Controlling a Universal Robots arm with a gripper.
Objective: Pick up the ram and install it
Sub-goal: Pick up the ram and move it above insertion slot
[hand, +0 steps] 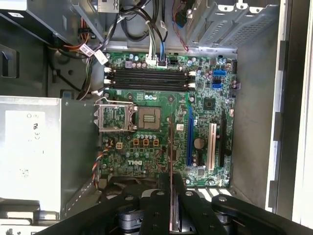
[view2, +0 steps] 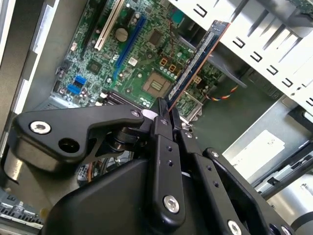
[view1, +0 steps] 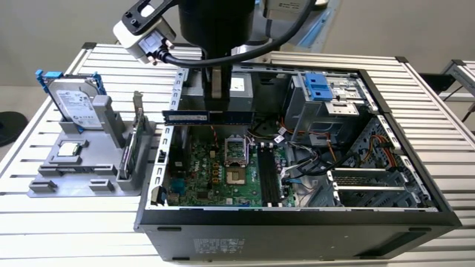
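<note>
Exterior view: a black robot arm point(view1: 215, 22) stands over an open black computer case point(view1: 297, 217), which lies on its side on a slatted metal table point(view1: 67, 228).
Arm pose: the wrist points straight down, and the gripper point(view1: 216, 108) hangs above the rear part of the case.
Fingers: the black fingers point(view2: 164, 147) are clamped on the long dark-blue ram stick point(view1: 208, 117) at the middle of its upper edge.
Ram: it is level, in the air on its long edge, above the green motherboard point(view1: 215, 172) and not touching it.
Second wrist view: the ram point(view2: 195, 63) reaches out from the gripper point(view2: 167, 113).
First wrist view: the ram point(hand: 171, 152) is seen edge-on, apart from the long black memory slots point(hand: 146, 78).
Side: a grey holder point(view1: 44, 186) on the exterior view's left carries a silver hard drive point(view1: 74, 105).
</note>
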